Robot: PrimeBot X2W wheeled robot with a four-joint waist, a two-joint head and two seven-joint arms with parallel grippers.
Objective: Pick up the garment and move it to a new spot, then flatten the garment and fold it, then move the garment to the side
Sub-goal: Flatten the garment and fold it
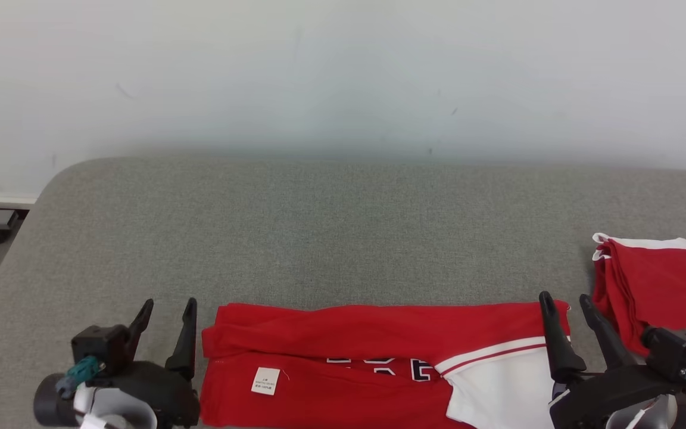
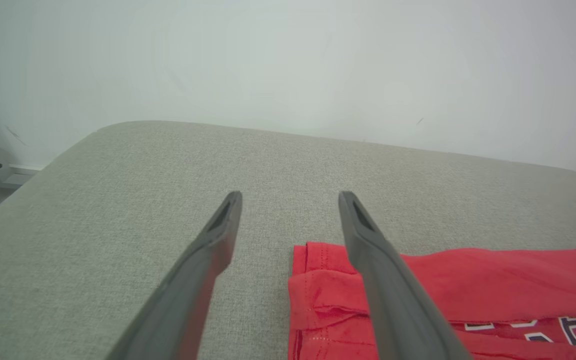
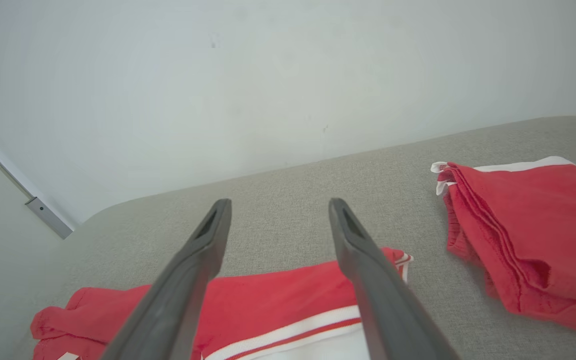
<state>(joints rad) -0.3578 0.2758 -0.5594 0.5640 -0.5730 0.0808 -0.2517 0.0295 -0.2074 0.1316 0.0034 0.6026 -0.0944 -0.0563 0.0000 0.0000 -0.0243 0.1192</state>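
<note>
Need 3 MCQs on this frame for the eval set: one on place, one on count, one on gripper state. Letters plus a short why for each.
1. Where does the folded red garment with white trim lie relative to the red jersey?
A) on top of it
B) to the robot's right of it, apart
C) to the robot's left of it

2. How many red garments lie on the grey padded surface?
A) one
B) two
C) three

3. How do the left gripper and right gripper stand?
A) both shut on cloth
B) left open, right shut on the jersey
C) both open, gripping nothing

Key:
1 B, bare grey fabric shows between the two in the right wrist view.
2 B, the jersey plus the folded piece.
3 C, the fingers are spread in both wrist views, with no cloth pinched.
</note>
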